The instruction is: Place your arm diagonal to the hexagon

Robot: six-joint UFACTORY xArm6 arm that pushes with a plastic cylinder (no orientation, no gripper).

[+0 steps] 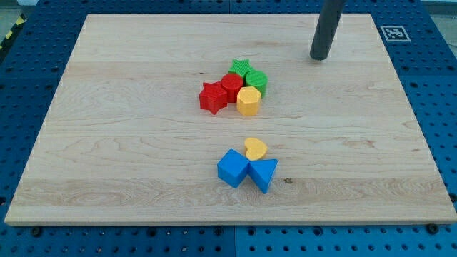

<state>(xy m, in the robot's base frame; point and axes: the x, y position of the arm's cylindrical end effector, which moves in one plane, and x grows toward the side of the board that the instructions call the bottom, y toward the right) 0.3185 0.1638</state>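
My tip (319, 57), a bare rod with no jaws to open or close, rests on the wooden board (128, 143) up and to the right of the yellow hexagon (248, 101), well apart from it. That hexagon touches the red cylinder (230, 87) and green cylinder (256, 80).

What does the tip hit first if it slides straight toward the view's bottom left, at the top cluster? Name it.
Probably the green cylinder. My tip sits apart, up and right of the cluster, and that block faces it nearest. The green star or yellow hexagon would follow; depth is uncertain.
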